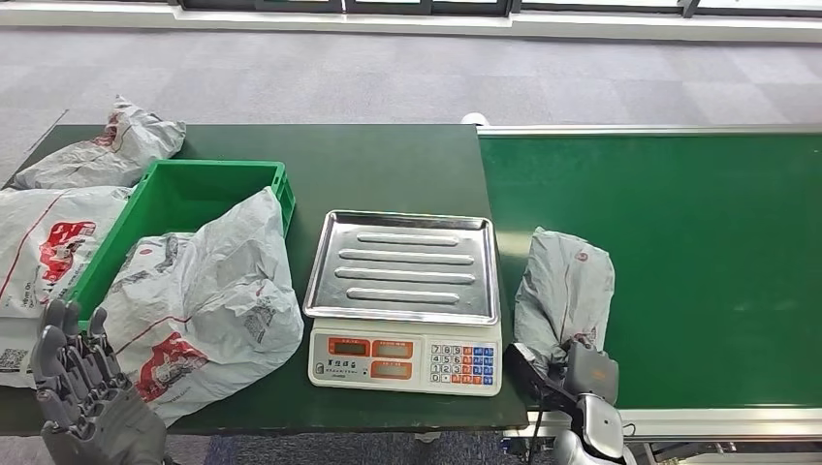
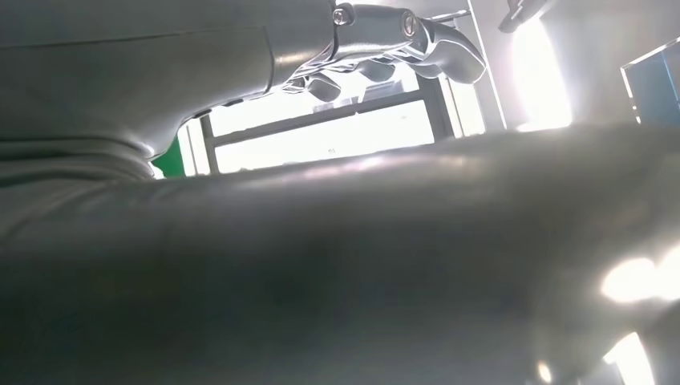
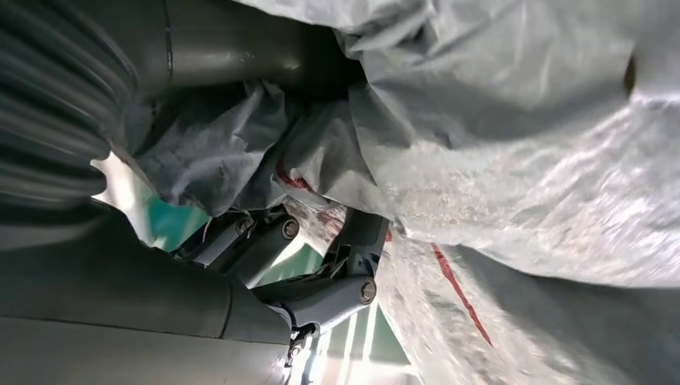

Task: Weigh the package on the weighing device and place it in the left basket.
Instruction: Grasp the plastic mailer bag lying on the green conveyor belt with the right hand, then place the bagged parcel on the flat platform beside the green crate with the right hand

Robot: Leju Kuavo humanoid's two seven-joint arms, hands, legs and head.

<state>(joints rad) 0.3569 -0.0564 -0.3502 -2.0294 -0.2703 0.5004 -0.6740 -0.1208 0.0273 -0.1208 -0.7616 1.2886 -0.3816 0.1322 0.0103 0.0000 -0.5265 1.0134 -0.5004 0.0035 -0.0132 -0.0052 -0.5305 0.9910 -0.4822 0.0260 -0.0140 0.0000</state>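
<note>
A grey package [image 1: 567,281] lies on the green conveyor just right of the scale [image 1: 405,360], whose steel pan [image 1: 402,266] is bare. My right hand [image 1: 572,373] is at the package's near end. In the right wrist view its dark fingers [image 3: 321,273] and thumb close around crumpled folds of the package [image 3: 497,120]. The green basket [image 1: 194,199] stands left of the scale, with a large grey package [image 1: 208,300] leaning over its near right corner. My left hand [image 1: 82,387] is raised at the table's near left corner, fingers apart [image 2: 385,40], holding nothing.
Two more grey packages [image 1: 107,145] [image 1: 44,242] lie left of the basket on the dark green table [image 1: 388,165]. The conveyor belt [image 1: 698,252] stretches to the right. Grey carpet lies beyond both.
</note>
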